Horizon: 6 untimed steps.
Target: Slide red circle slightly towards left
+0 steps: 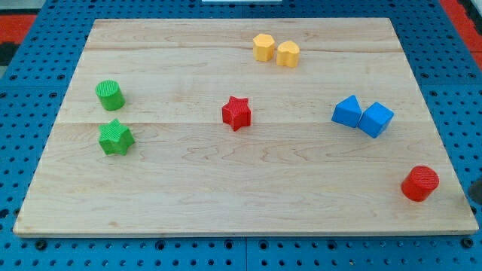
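Camera view: wooden board (248, 203) on a blue pegboard surface (30, 150). Red circle (419, 184) sits near the board's bottom right corner, close to the right edge. A dark shape at the view's right edge looks like my tip (477, 202), mostly cut off, just to the right of the red circle with a small gap, not touching as far as I can tell. No gripper here, just a rod, so nothing to open or close.

Other blocks: red star (236, 113) near board centre. Blue pair right of centre, touching: a blue triangle block (347, 111) and a blue cube (375, 120). Yellow pair at the top, touching: yellow hexagon (263, 47), yellow heart-like block (288, 53). Left side: green circle (110, 95) above green star (116, 138), apart.
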Motion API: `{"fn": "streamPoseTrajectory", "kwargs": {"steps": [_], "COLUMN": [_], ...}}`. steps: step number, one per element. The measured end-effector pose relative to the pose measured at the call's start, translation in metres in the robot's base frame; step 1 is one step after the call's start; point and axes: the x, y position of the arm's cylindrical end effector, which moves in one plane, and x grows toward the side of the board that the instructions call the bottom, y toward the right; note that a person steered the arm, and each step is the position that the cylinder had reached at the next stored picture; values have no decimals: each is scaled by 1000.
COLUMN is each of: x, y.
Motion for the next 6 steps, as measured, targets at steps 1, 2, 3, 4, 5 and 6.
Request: {"fn": "streamPoseTrajectory", "kwargs": {"steps": [1,2,3,4,5,6], "x": [-19,-27,-18,-65,-105,-115], "y": [-37,-68,-50,-65,-121,-192]}}
